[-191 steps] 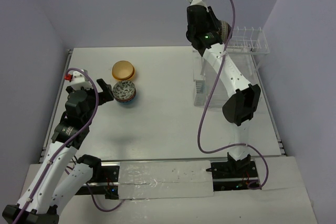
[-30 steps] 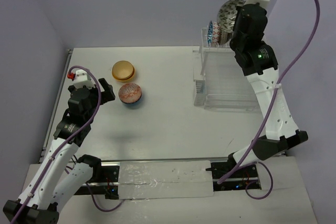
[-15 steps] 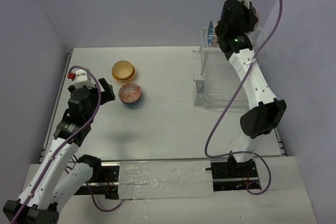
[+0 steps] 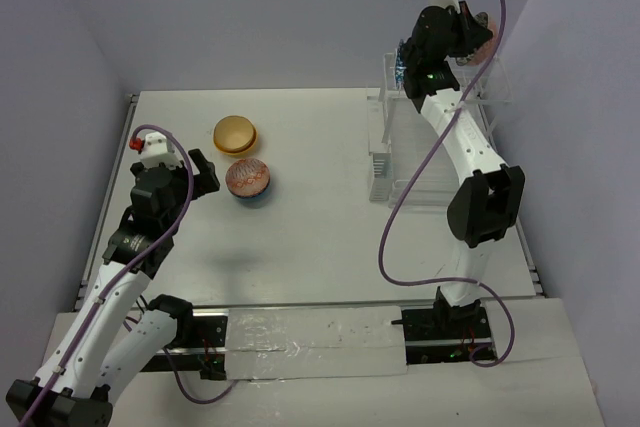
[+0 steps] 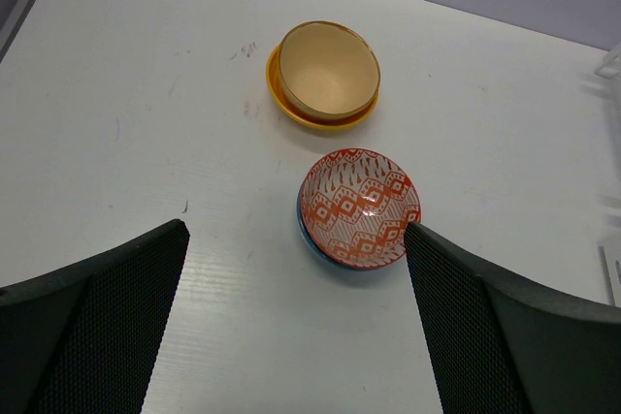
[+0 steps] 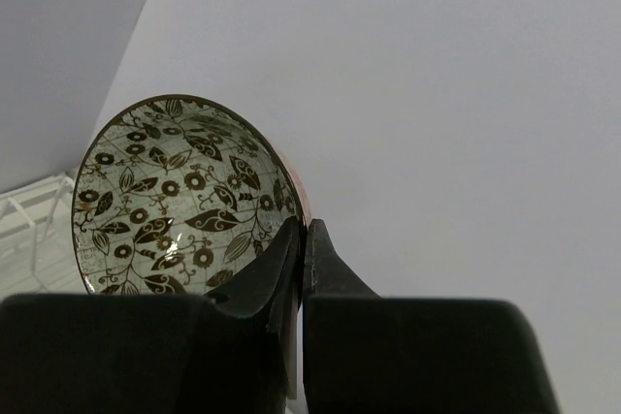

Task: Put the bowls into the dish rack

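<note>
Right gripper point(image 6: 301, 232): clamped on rim of brown leaf-patterned round bowl point(image 6: 175, 191) — above the far edge of the clear plastic dish rack point(image 4: 378, 162).
Left gripper point(image 5: 296, 230): jaws wide apart — over white counter point(image 5: 146, 94), well left of the dish rack.

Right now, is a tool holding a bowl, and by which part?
The right tool pinches the brown leaf-patterned bowl by its rim. The left tool holds nothing.

Wht table point(image 4: 320, 237), lavender walls point(image 4: 250, 7), metal edge rail point(image 4: 320, 304)

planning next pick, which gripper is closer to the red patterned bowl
Left. The left gripper is open just left of the red patterned bowl; the right gripper is up at the dish rack, gripping a leaf-patterned bowl.
</note>
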Tool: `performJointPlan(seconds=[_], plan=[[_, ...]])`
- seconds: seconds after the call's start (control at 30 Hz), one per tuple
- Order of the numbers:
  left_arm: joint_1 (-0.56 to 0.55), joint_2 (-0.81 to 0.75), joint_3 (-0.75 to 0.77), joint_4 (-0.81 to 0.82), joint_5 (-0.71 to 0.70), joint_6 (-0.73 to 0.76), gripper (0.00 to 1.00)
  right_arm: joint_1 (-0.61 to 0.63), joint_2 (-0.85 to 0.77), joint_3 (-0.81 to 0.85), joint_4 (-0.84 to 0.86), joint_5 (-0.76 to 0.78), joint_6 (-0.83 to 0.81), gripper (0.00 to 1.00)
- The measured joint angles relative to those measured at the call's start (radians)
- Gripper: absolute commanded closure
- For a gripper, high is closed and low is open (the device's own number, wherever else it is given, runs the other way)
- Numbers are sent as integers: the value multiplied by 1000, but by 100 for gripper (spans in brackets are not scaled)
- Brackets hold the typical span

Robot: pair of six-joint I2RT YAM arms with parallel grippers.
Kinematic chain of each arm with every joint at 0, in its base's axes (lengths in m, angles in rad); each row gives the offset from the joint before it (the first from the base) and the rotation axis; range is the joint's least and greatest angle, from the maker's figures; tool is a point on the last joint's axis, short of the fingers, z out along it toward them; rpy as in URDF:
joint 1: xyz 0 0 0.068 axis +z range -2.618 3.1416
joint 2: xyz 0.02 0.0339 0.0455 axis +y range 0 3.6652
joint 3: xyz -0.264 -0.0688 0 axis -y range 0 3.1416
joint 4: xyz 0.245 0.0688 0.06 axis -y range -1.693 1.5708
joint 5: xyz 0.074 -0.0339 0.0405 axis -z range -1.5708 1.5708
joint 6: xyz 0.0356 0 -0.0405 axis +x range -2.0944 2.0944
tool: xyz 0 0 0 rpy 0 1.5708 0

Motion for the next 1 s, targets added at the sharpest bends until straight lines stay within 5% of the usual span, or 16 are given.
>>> performJointPlan(seconds=[1.0], plan=[[0,8,0,-2,0,0,1,24,68,-79,-134,-133,144,100]])
